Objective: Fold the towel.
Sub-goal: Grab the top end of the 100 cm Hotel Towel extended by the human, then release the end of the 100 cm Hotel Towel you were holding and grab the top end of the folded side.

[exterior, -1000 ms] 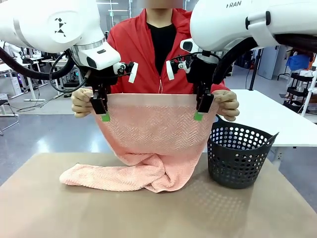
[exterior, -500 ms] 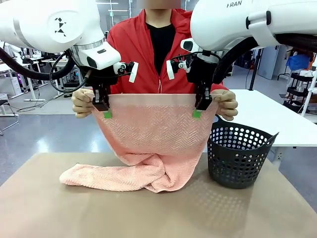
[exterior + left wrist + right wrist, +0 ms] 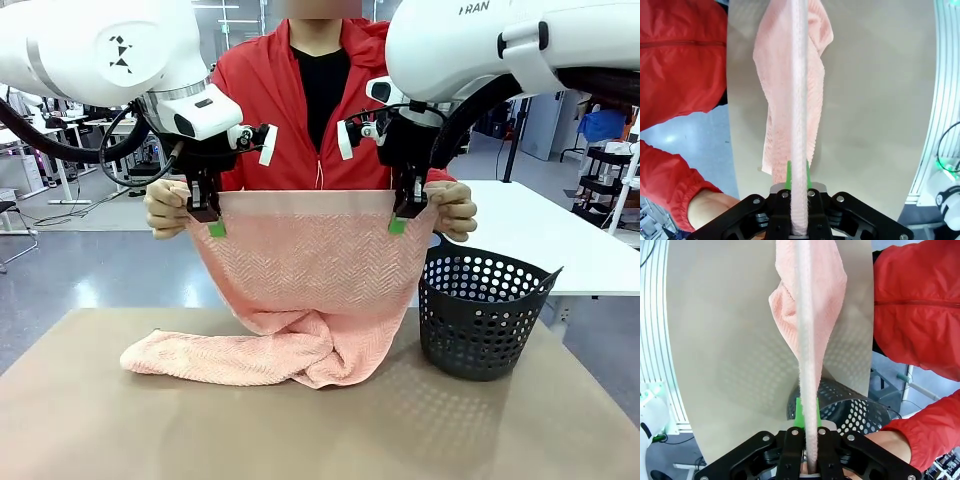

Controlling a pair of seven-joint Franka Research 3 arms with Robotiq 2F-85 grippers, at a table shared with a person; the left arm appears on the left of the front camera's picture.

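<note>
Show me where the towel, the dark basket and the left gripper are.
towel [image 3: 310, 270], front view, its hanging herringbone middle.
basket [image 3: 480, 322], front view, its perforated wall.
left gripper [image 3: 213, 226], front view, between its fingertips.

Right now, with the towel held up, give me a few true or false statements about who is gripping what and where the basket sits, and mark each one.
1. The left gripper and the right gripper are both shut on the top edge of the towel. True.
2. The person's hands pinch the towel's upper corners, outside the grippers. True.
3. The whole towel hangs clear of the table. False: its lower end lies bunched on the table.
4. The basket holds part of the towel. False: the towel hangs beside it, and no cloth shows inside.
5. The basket stands on the robot's left side. False: it stands on the robot's right side.
</note>
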